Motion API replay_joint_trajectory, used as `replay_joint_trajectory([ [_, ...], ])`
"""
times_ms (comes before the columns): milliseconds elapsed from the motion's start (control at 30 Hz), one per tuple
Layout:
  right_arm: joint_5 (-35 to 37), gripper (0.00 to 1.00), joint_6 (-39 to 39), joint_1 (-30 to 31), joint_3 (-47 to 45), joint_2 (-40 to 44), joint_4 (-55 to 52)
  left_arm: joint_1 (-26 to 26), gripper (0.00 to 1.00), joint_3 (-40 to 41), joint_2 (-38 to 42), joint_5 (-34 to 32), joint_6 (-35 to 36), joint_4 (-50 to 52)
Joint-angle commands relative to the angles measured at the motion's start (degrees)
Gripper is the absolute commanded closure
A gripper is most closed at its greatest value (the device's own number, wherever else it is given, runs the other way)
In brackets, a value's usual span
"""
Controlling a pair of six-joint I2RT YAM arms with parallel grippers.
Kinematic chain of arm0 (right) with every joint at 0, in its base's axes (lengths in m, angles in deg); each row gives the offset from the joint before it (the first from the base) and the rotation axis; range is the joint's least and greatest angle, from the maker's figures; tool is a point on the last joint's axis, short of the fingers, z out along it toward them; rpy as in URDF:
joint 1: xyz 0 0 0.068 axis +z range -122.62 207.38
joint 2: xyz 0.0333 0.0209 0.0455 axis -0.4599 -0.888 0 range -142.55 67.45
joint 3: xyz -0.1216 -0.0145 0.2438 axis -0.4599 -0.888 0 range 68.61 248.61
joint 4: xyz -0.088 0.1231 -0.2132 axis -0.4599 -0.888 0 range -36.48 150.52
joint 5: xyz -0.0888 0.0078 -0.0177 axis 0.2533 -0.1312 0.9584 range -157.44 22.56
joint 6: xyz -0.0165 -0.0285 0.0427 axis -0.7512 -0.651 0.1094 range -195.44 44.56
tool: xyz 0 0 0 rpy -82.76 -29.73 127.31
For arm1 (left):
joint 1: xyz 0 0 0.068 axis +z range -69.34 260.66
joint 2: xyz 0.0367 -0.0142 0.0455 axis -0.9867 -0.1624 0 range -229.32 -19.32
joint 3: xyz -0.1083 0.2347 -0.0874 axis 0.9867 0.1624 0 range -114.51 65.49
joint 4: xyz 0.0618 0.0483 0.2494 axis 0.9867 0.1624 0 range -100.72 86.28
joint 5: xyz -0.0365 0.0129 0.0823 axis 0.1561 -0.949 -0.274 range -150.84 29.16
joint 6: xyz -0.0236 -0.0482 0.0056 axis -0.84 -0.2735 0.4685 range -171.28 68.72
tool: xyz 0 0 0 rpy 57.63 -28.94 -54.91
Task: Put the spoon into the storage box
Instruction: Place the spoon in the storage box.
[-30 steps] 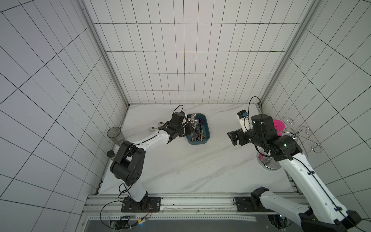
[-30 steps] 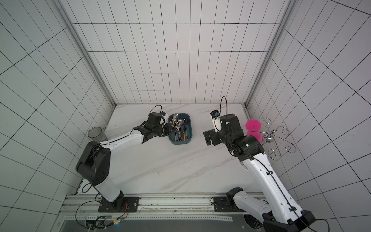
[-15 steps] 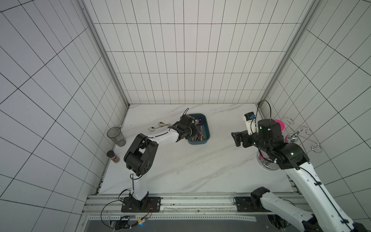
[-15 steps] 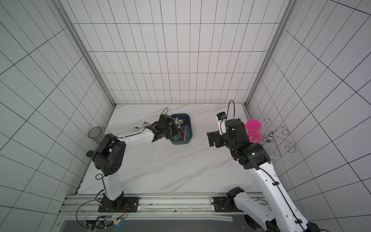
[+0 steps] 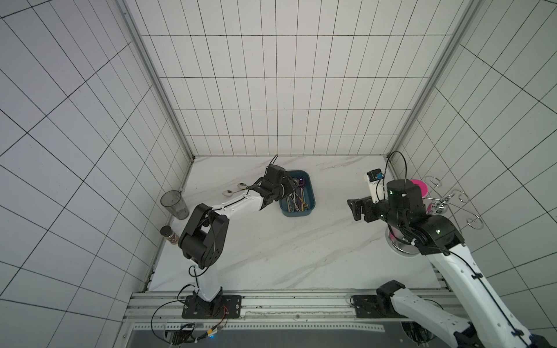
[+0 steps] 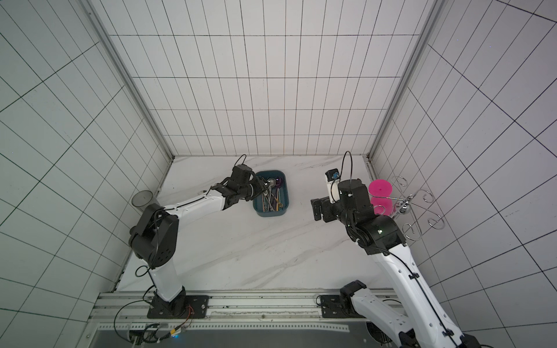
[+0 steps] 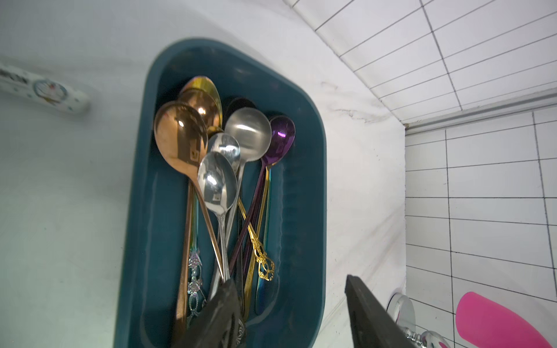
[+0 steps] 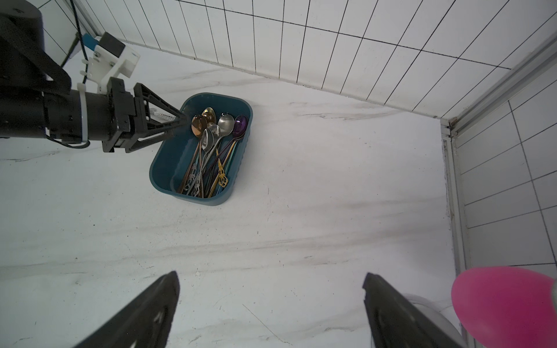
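Observation:
The storage box (image 5: 297, 214) (image 6: 271, 214) is a dark teal tray at the back middle of the marble table, holding several spoons. A silver spoon (image 7: 217, 183) lies on top of the pile, its handle running under one finger (image 7: 223, 313) of my left gripper. That left gripper (image 7: 289, 280) (image 5: 290, 188) (image 6: 263, 188) (image 8: 184, 120) hovers over the box's left side, open, with nothing between its jaws. My right gripper (image 8: 271, 301) (image 5: 354, 208) (image 6: 316, 208) stands open over bare table, to the right of the box (image 8: 162, 168).
Two spoons (image 5: 241, 186) (image 5: 227, 192) lie on the table left of the box, and a white patterned handle (image 7: 45, 90) shows in the left wrist view. Grey tumbler (image 5: 174, 203) and small jar (image 5: 168, 233) stand by the left wall. Pink cup (image 5: 419, 186) sits on a wire rack (image 5: 452, 205) at the right.
My left gripper's jaws have gone from shut to apart over the box, and its elbow has swung in. The right arm has drifted a little to the right.

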Motion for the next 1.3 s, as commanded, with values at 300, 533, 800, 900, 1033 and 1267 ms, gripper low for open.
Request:
replay_joint_trajectory([
  [300, -0.1, 0.01, 0.8, -0.6, -2.4, -0.7, 2.3, 11.9, 0.34, 2.1, 4.0, 1.0, 6.0, -2.4],
  [533, -0.1, 0.01, -0.2, -0.5, -2.6, -0.9, 2.3, 19.4, 0.17, 1.1, 3.8, 1.1, 11.2, -0.2],
  [800, 0.1, 0.01, -0.9, -0.7, -3.0, -1.2, 2.5, 28.5, 0.14, -1.7, 1.3, 4.6, 16.5, 3.9],
  [900, -0.2, 0.01, -0.5, -0.6, -3.2, -1.0, 2.7, 30.3, 0.14, -3.7, 0.2, 6.9, 23.1, 6.0],
  [1033, -0.5, 0.01, -0.8, -0.6, -3.7, -1.3, 2.8, 31.7, 0.14, -8.6, -2.4, 8.8, 31.2, 11.7],
  [1267, -0.7, 0.01, -1.0, -0.7, -3.7, -1.1, 2.9, 33.3, 0.19, -14.7, -7.9, 10.7, 37.2, 19.4],
])
